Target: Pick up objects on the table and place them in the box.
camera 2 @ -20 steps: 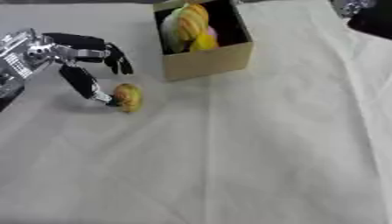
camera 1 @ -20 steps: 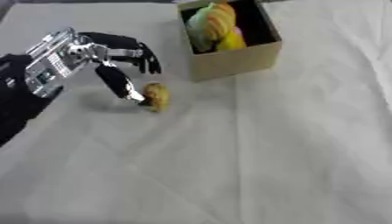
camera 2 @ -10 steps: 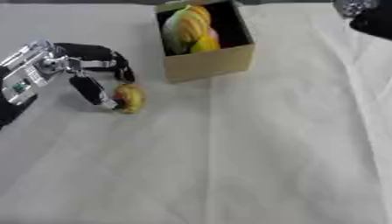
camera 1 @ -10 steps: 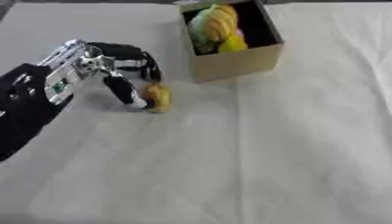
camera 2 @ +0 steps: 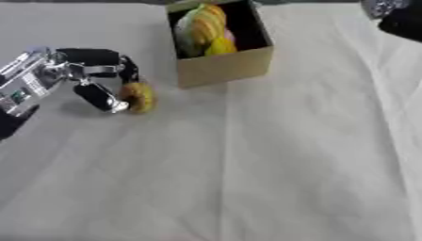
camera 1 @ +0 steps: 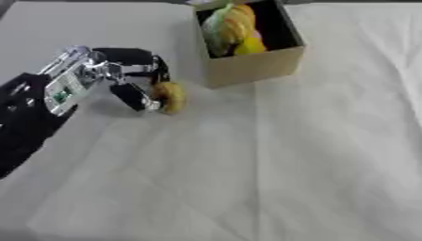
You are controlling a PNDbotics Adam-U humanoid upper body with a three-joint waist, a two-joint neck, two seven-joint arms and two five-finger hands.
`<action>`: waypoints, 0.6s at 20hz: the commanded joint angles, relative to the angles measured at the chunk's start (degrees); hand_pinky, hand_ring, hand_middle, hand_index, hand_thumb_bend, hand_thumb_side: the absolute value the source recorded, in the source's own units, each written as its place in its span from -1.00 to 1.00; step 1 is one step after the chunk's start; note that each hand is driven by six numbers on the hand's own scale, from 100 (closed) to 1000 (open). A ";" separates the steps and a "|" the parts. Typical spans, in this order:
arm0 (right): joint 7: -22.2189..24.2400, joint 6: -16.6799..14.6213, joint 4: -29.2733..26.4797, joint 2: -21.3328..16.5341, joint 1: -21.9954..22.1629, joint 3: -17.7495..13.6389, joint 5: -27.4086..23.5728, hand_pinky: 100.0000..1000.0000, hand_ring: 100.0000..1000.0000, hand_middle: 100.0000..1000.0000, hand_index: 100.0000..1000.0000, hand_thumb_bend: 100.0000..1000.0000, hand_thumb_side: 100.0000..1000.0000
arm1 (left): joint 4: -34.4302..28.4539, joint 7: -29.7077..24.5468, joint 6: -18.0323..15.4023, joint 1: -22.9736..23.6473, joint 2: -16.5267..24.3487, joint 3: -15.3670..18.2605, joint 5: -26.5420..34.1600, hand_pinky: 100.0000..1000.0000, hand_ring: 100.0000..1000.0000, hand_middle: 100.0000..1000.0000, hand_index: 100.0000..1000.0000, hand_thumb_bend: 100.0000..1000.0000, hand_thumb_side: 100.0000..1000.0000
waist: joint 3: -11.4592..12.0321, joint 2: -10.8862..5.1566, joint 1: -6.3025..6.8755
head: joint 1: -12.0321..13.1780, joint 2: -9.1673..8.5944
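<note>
**Small brown round thing pinched at the left hand's fingertips**

Left hand (camera 1: 107,77) curled around a small brown-and-yellow round object (camera 1: 171,97), thumb below and fingers (camera 1: 157,70) arched over it, the thing sitting just beyond the fingertips and low against the white cloth (camera 1: 272,164). Cannot tell whether lifted clear of the cloth or resting on it. Cardboard box (camera 1: 251,70) just past the object, up and away from the hand, open at the top and already holding yellow and green rounded items (camera 1: 229,26) with a touch of pink. Right hand (camera 2: 395,16) only a dark shape at the upper corner of the right eye view; fingers not readable.

Handling, as a judgement: looks light, probably a toy food piece, smooth-skinned and rounded, so liable to roll or squirt out of a pinch. Best held across its widest part, thumb and fingers opposed on either flank, rather than at an edge. Not likely fragile. Box wall close by, so a lift above the rim needed before moving over.

No brand, label or writing readable on the object, box or cloth.
</note>
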 commanded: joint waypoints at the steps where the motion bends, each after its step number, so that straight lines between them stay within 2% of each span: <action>1: -0.23 -0.06 -0.72 -1.29 -0.69 -0.83 -0.33 0.73 0.34 0.10 0.42 -1.00 -0.07 | -4.48 -0.68 2.13 -0.61 3.05 1.22 1.93 0.45 0.18 0.11 0.25 -1.00 -0.46 | -0.07 -1.20 -0.03 | -0.10 -0.27; 2: -0.23 -0.04 -0.69 -1.32 -0.57 -0.82 -0.32 0.73 0.34 0.10 0.42 -1.00 -0.07 | -5.19 -0.66 2.32 -0.85 3.45 1.50 1.98 0.46 0.22 0.16 0.30 -1.00 -0.61 | 0.04 -1.46 0.11 | -0.38 -0.10; 4: -0.27 -0.05 -0.75 -1.42 -0.32 -0.85 -0.27 0.73 0.34 0.10 0.42 -1.00 -0.07 | -7.54 0.51 2.39 -2.77 5.17 3.63 1.93 0.46 0.21 0.16 0.29 -1.00 -0.61 | 0.24 -1.81 0.40 | -0.89 0.05; 7: -0.32 -0.07 -0.90 -1.50 -0.38 -0.81 -0.20 0.73 0.34 0.10 0.42 -1.00 -0.07 | -8.35 1.98 2.87 -5.89 4.61 7.56 1.49 0.46 0.20 0.14 0.26 -1.00 -0.67 | 0.18 -2.04 0.74 | -1.13 0.10; 12: 0.20 -0.16 -1.10 -0.84 -1.68 -0.04 -0.25 0.73 0.34 0.10 0.42 -1.00 -0.07 | -3.89 3.27 2.28 -12.68 -1.77 11.83 -1.86 0.46 0.19 0.15 0.26 -1.00 -0.68 | -1.19 -2.17 1.15 | 0.03 0.17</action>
